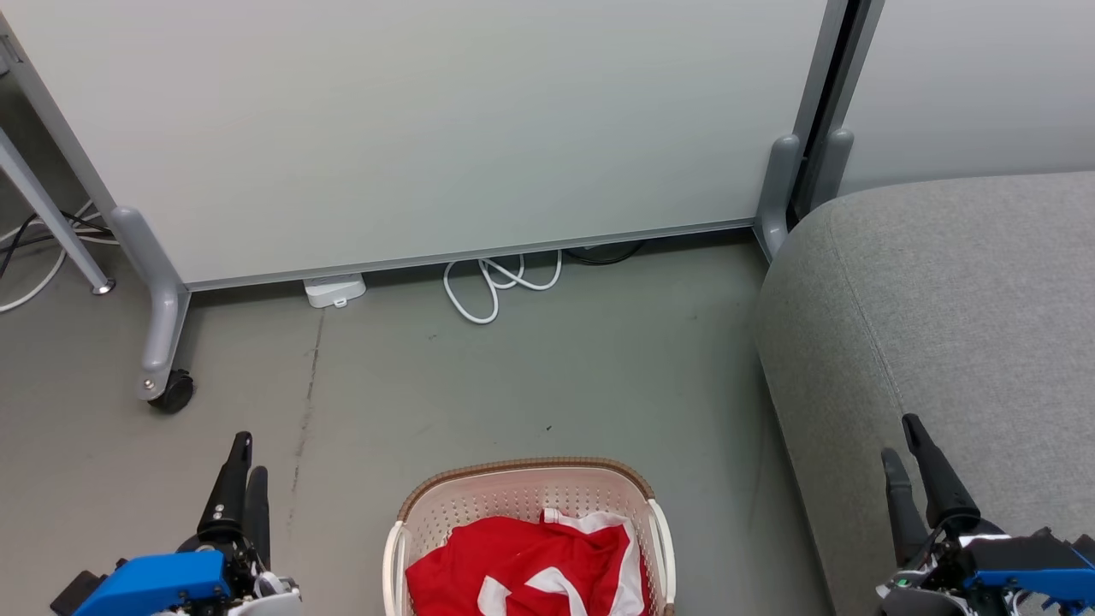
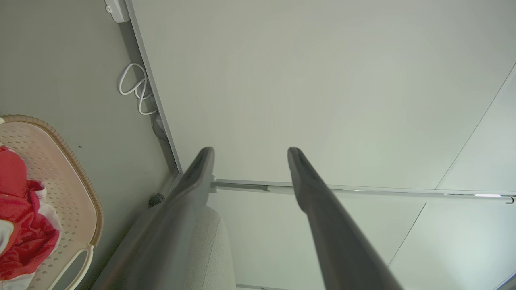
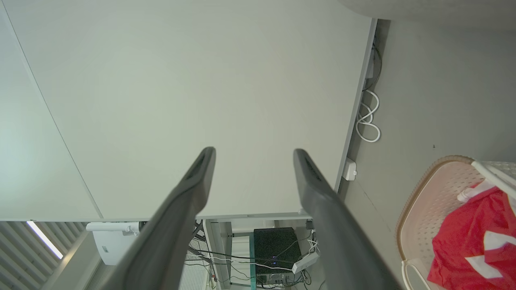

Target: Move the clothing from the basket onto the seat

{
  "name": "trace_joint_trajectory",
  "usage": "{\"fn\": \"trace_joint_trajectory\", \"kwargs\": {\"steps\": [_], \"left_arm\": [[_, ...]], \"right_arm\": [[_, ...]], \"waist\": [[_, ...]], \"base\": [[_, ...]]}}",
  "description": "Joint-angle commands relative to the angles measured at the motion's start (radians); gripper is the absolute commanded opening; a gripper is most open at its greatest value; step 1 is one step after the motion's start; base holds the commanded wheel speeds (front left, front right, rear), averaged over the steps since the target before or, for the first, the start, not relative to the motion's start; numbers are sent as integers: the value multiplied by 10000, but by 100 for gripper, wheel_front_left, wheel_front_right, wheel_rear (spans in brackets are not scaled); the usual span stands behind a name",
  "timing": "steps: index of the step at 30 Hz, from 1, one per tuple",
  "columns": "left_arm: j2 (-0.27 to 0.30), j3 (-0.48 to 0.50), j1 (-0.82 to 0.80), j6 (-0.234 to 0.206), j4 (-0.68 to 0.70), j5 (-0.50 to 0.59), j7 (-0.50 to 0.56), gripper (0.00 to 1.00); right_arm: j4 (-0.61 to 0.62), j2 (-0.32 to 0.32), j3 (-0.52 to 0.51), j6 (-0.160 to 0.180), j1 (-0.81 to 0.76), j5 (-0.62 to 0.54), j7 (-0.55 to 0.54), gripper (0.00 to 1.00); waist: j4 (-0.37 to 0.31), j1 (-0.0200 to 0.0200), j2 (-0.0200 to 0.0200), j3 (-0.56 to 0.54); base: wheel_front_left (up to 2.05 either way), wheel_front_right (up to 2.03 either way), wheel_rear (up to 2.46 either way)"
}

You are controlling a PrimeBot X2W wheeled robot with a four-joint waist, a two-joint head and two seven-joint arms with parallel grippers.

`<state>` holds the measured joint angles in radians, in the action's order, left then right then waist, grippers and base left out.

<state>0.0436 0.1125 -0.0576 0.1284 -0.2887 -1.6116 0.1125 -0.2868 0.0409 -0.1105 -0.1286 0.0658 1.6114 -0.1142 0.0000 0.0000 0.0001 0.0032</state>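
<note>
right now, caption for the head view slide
Clothing in the basket, seat beside it, left gripper and right gripper open

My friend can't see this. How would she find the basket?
Start at the big grey seat on the right. On the floor to its left stands the basket. It is cream plastic dotted with holes, with a brown rim, and red clothing with white trim lies inside.

the left gripper [image 1: 249, 458] and right gripper [image 1: 900, 438] both had long tapered matte-black fingers [image 1: 227, 500], chunky bright blue housings [image 1: 162, 577] and white casing [image 1: 267, 604] underneath.
</note>
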Motion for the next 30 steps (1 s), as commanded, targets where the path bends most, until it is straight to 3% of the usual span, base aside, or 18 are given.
{"fn": "trace_joint_trajectory", "kwargs": {"steps": [1, 13, 23, 30], "left_arm": [[16, -28, -95, 0, 107, 41, -65, 100], [30, -96, -143, 4, 379, 993, -664, 100], [40, -131, -212, 1, 667, 3018, -1100, 100], [46, -358, -219, -238, 890, 4708, -1378, 100]], "right_arm": [[84, 11, 43, -2, 84, -36, 64, 100], [273, 27, 375, -7, 167, -1056, 666, 100], [537, 40, 669, -10, 266, -2938, 1107, 100], [767, 48, 974, -13, 329, -4549, 1385, 100]], "waist": [[2, 0, -1, 8], [23, 0, -1, 41], [48, 0, -1, 82], [70, 0, -1, 105]], "base": [[0, 0, 0], [0, 0, 0], [0, 0, 0], [0, 0, 0]]}}
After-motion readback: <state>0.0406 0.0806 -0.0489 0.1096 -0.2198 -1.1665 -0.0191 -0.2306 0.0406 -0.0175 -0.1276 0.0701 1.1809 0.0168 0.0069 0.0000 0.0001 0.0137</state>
